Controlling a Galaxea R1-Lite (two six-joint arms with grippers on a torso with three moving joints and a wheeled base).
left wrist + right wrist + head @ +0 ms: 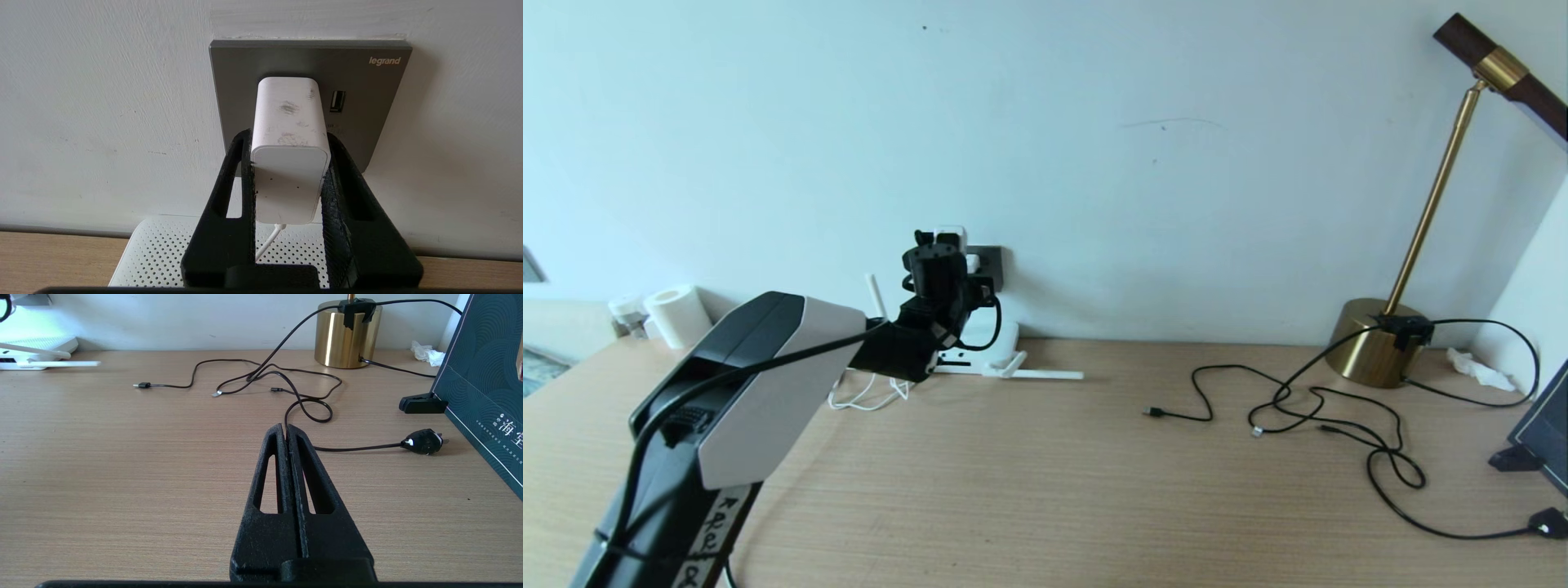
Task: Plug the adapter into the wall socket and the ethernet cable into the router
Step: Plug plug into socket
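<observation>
In the left wrist view my left gripper (289,135) is shut on the white adapter (290,122), one finger on each side. The adapter's front end sits against the dark grey wall socket (367,98); its prongs are hidden. In the head view the left gripper (943,245) is up at the wall socket (990,260), above the white router (1005,336). The router (155,253) lies flat under the socket. The black ethernet cable (1176,412) lies loose on the table's right half, its plug end (143,384) pointing towards the router. My right gripper (285,426) hovers shut and empty over the table.
A brass lamp (1372,351) stands at the back right, with thin black cables (1339,425) tangled before it and a black power plug (425,442) near a dark box (482,375). The adapter's white cord (866,400) loops beside the router. A paper roll (678,314) sits far left.
</observation>
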